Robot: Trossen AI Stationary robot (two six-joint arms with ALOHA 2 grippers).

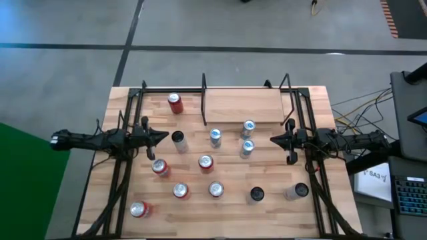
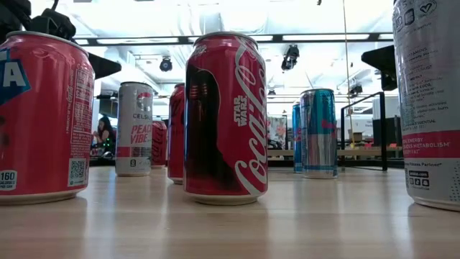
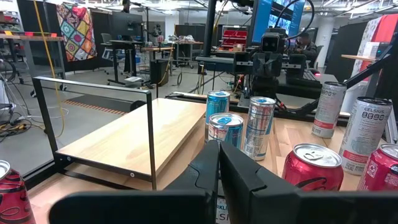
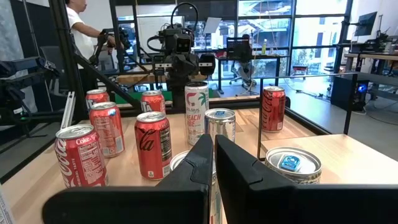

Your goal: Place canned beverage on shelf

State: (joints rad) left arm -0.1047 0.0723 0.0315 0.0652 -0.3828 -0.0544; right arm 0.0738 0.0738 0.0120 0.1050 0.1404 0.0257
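From above we see the left gripper point(image 1: 162, 137) hovering over the left part of the table point(image 1: 320, 100), its fingers pressed together on nothing, tips pointing toward the middle. Just ahead of those tips stands a black-topped can point(image 1: 177, 137), and just beside them, toward the table's near edge, a red can point(image 1: 159, 167). The right gripper point(image 1: 275, 140) faces it from the other side, likewise closed and empty; two blue-topped cans point(image 1: 247, 148) stand just ahead of its tips. The shelf point(image 1: 243, 105), a light board in a black frame, lies at the far edge, beyond and between both sets of fingertips, with no can on its board; a lone red can point(image 1: 175, 103) stands just outside its left rail. At table height we look past a Coca-Cola can point(image 2: 226, 119), a white Celsius can point(image 2: 134, 129) and a blue can point(image 2: 318, 133), with the shelf's black post point(image 2: 383, 129) far behind on the right; both grippers' dark fingertips show here, at the upper left and upper right. From the left wrist, our closed fingers point(image 3: 239, 177) point toward blue cans point(image 3: 226, 129) straight ahead, the shelf board point(image 3: 137, 134) off to one side of them, the other arm point(image 3: 270, 53) beyond. From the right wrist, closed fingers point(image 4: 233, 168) aim at a silver can point(image 4: 220, 127), with red cans point(image 4: 153, 144) on one side and the shelf board point(image 4: 360, 155) on the other.
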